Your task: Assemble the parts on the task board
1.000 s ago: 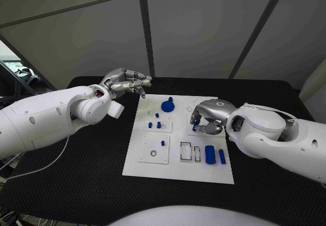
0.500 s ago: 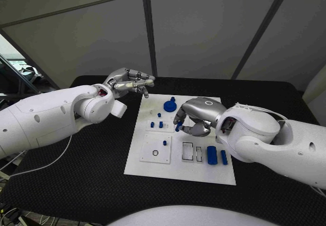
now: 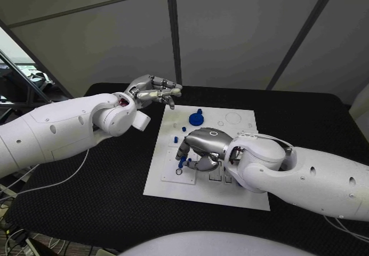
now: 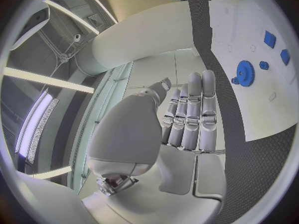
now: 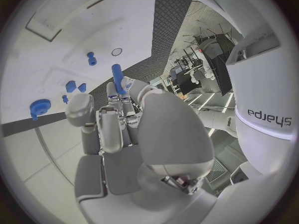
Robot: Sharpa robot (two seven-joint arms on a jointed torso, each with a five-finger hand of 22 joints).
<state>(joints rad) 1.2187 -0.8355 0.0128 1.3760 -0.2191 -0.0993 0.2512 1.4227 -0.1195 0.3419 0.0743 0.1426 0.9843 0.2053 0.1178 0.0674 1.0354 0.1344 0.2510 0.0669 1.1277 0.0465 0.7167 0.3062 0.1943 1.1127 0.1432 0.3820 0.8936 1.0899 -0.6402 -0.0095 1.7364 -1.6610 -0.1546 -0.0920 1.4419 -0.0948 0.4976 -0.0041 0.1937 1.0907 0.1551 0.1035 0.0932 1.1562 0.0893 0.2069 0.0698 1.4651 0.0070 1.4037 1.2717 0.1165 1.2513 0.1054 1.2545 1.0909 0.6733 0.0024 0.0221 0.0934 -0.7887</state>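
**Right robot hand holds a blue peg over the board's near-left plate**

Nearest the robot, the white task board (image 3: 184, 189) lies on the black desk (image 3: 92, 202), its near edge bare. Just beyond that edge, the right robot hand (image 3: 201, 151) hangs over the board's left half, above a small square plate (image 3: 170, 173) with a round hole (image 3: 178, 172) in it. The right wrist view shows a slim blue peg (image 5: 116, 78) pinched at its fingertips, the other fingers curled close beside it; the peg's free end points toward the board, near the hole, and whether it touches cannot be told.

Further back on the board, small blue parts (image 3: 178, 138) stand near the left side, just past the right robot hand. Beyond them, a blue gear (image 3: 195, 118) sits near the far edge, with round recesses (image 3: 233, 118) to its right.

Farthest off, the left robot hand (image 3: 156, 91) hovers above the desk off the board's far-left corner, well apart from the parts. Its fingers are drawn in together with nothing between them.
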